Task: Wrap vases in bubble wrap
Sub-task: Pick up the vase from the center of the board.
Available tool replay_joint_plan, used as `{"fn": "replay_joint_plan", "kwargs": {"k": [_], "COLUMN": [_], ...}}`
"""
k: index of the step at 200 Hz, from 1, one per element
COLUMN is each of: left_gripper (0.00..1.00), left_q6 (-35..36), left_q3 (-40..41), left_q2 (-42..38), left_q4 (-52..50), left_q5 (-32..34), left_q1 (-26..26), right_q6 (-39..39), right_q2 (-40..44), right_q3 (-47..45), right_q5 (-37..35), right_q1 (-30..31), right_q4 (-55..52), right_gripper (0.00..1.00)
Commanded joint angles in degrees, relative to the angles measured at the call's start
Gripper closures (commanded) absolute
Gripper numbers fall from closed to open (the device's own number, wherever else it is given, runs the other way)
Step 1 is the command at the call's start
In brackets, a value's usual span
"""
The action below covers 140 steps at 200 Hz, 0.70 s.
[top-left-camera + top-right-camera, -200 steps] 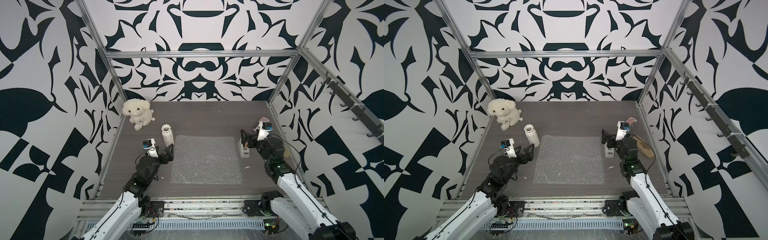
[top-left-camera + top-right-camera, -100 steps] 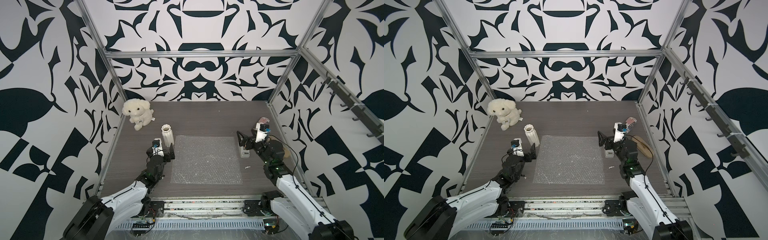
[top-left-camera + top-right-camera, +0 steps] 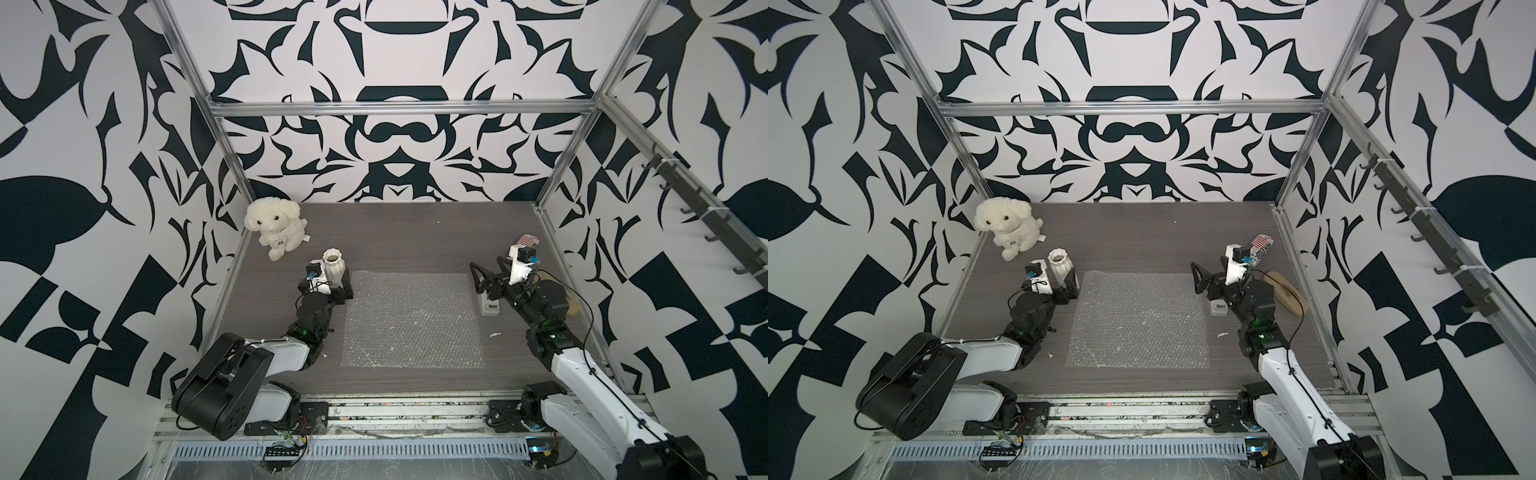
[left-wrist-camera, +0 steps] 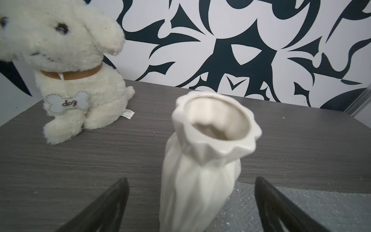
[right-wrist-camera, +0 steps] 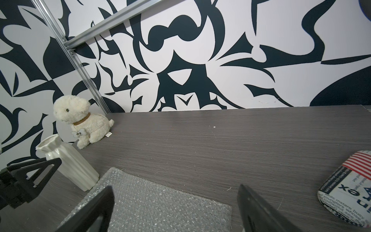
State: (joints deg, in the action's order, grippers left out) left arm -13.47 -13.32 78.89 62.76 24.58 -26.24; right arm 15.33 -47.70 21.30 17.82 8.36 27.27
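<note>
**Left arm advanced onto vase; both grippers open**

Since one second ago, my left arm has stretched forward and dropped low, carrying the left gripper (image 3: 337,286) from beside the sheet up to the vase (image 3: 332,266). My right gripper (image 3: 485,270) has shifted only slightly to the left.

1. Near zone. The bubble wrap (image 3: 413,320) lies flat at the centre of the table (image 3: 415,232), between the two arms. Count: one sheet.
2. Middle zone, left. The left gripper's jaws stand wide apart, holding nothing. In the left wrist view the vase stands between the fingers (image 4: 118,192), with a visible gap on each side.
3. Deciding relation. The vase lies directly ahead of the left gripper, on its far side. It is upright, so its long axis is vertical and crosses the closing line of the jaws. It stands on bare table just beside the far-left corner of the sheet. The left arm is far nearer than the right. I judge the next move to be a closing grip on the body, below the flared rim. Count: one vase.
4. Middle zone, right. The right gripper is spread open and empty, above the sheet's right edge, over one white tape dispenser (image 3: 489,307).
5. Far zone. One plush dog (image 3: 274,226) sits far left. One striped pouch (image 3: 527,240) lies far right.
</note>
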Motion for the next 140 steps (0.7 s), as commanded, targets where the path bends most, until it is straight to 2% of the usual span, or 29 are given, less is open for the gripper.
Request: {"fn": "replay_joint_plan", "kwargs": {"k": [1,28,73,128,140], "left_gripper": [0.01,0.01,0.0,0.14,0.24], "left_q6": [0.9,1.0,2.3,3.1,3.2], "left_q3": [-1.9,-2.1,-5.0,-5.6,-5.4], "left_q2": [2.6,6.2,10.8,13.4,13.2], "left_q4": [4.9,9.3,11.1,14.0,13.8], "left_q5": [0.5,3.9,2.3,1.0,1.3], "left_q1": [0.4,0.9,1.3,1.7,1.7], "right_q6": [0.5,0.7,1.0,1.6,1.7], "right_q2": [0.2,-0.2,-1.3,-2.4,-2.5], "right_q3": [0.3,0.4,1.2,1.5,1.6], "right_q5": [1.1,1.7,3.4,4.7,4.8], "right_q1": [0.3,0.4,0.5,0.9,1.0], "right_q4": [3.2,3.2,2.9,2.2,2.0], "right_gripper": [0.01,0.01,0.01,0.01,0.02]}}
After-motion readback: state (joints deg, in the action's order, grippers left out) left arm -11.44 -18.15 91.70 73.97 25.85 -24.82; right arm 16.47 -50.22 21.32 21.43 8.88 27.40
